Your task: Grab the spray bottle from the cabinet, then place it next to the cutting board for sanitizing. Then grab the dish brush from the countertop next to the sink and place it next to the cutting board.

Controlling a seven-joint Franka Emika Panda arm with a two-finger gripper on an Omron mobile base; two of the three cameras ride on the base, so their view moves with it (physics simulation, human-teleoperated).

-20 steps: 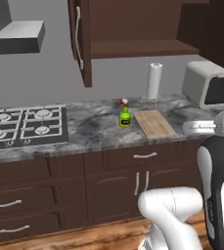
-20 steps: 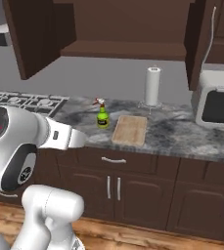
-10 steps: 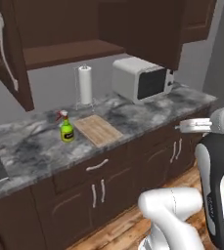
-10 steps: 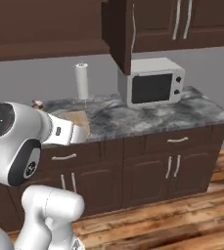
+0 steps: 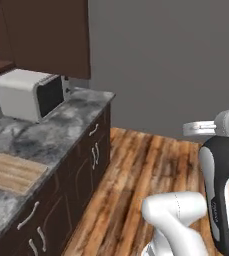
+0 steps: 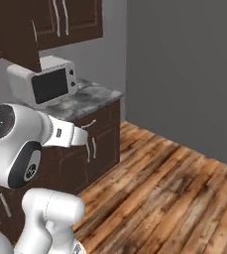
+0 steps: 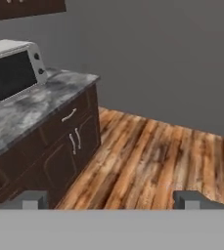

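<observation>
The cutting board (image 5: 10, 172), a flat tan wooden slab, lies on the dark marbled countertop (image 5: 66, 125) at the lower left of the left base view. In the hand view my gripper (image 7: 111, 200) is open, its two dark fingertips (image 7: 34, 199) far apart with nothing between them. It faces the counter's end and the wooden floor. The spray bottle, the dish brush and the sink are out of view. Dark brown wall cabinet fronts (image 5: 46, 35) hang over the counter.
A white microwave (image 5: 28, 94) (image 6: 43, 83) (image 7: 13, 68) stands on the counter near its end. Base cabinets with pale handles (image 7: 67, 146) run below. Wooden floor (image 6: 174, 188) stretches to a plain grey wall (image 6: 184, 69).
The whole picture has shifted: the base has swung right, so the stove, bottle and paper towel roll have slid out on the left. The gripper has stayed open.
</observation>
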